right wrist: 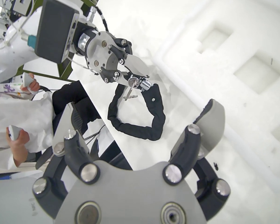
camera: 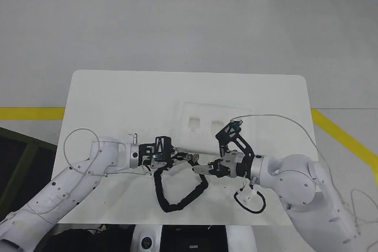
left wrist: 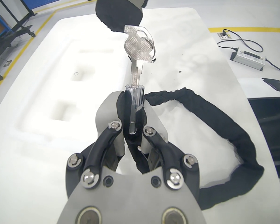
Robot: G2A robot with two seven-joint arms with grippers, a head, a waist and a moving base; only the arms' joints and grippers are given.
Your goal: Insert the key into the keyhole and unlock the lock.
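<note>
My left gripper (left wrist: 133,104) is shut on the chrome lock cylinder (left wrist: 137,94), held a little above the white table near its middle front. A silver key (left wrist: 138,47) stands in the keyhole, its textured head sticking out with a thin ring on it. From the cylinder the black fabric-covered chain (camera: 176,203) hangs in a loop onto the table. My right gripper (right wrist: 140,120) is open and faces the key (right wrist: 128,94) head-on, close to it and not gripping it. One of its dark pads (left wrist: 119,12) sits just behind the key's head. In the top view both grippers, left (camera: 179,156) and right (camera: 201,167), nearly meet.
A white foam tray (camera: 205,120) with rectangular recesses lies behind the grippers. A small black cable loop (camera: 252,200) hangs by the right arm near the table's front edge. The chain (right wrist: 140,131) takes up the space between the grippers and that edge.
</note>
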